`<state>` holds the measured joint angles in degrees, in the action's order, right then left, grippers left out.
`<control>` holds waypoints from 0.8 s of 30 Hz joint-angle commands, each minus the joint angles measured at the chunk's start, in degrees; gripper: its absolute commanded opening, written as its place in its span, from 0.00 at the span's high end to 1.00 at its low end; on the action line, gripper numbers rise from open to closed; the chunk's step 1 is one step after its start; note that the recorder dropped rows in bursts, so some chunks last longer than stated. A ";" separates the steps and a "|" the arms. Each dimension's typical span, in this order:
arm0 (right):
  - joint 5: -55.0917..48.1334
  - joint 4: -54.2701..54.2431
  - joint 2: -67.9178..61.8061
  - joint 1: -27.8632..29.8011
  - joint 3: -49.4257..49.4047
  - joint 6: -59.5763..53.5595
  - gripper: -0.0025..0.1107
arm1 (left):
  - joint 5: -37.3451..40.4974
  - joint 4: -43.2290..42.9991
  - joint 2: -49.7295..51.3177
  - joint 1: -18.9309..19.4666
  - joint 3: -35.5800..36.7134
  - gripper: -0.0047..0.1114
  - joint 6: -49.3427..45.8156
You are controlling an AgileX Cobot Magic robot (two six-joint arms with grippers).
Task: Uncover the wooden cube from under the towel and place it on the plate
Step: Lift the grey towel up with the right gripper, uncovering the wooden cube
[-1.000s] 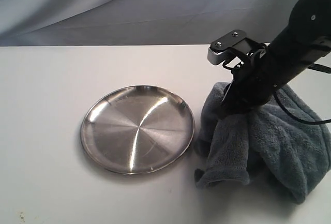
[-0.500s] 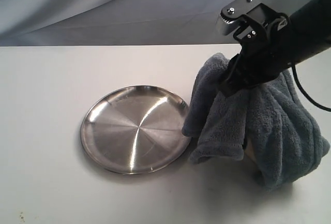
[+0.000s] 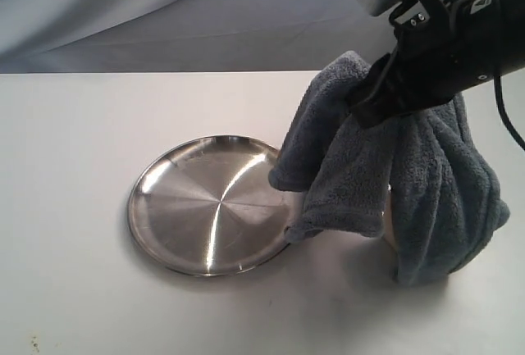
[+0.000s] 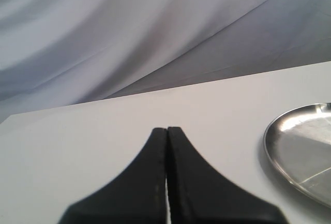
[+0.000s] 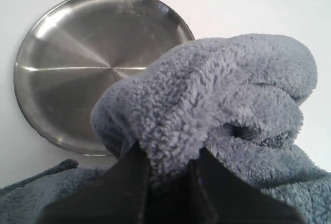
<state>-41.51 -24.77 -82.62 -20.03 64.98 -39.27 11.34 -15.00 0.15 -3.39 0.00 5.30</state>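
We count one plate (image 3: pixel 164 207), one towel (image 3: pixel 435 199); our right hand (image 3: pixel 365 113) pinches the towel, hanging just beside the plate. One cube (image 3: pixel 385 222) shows only as a pale sliver beneath; left hand (image 4: pixel 166 131) pressed together.

A plain white bench (image 3: pixel 74 166) is shown, on which the plate (image 3: pixel 215 205) (round, shiny metal) is laid flat; just beside it, the lowest folds of the towel (image 3: pixel 426 207) seem rested on the surface.
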 commanded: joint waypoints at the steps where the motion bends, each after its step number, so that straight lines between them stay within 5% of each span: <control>1: 1.14 -3.22 3.56 -0.24 -0.17 -3.13 0.98 | -0.62 0.34 -0.15 0.06 0.00 0.96 0.23; 24: 1.40 -14.43 12.18 -0.24 -0.17 -12.49 0.98 | -0.62 0.34 -0.15 0.06 0.00 0.96 0.23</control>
<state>-41.55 -38.27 -71.17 -20.03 64.98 -48.56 11.34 -15.00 0.15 -3.39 0.00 5.30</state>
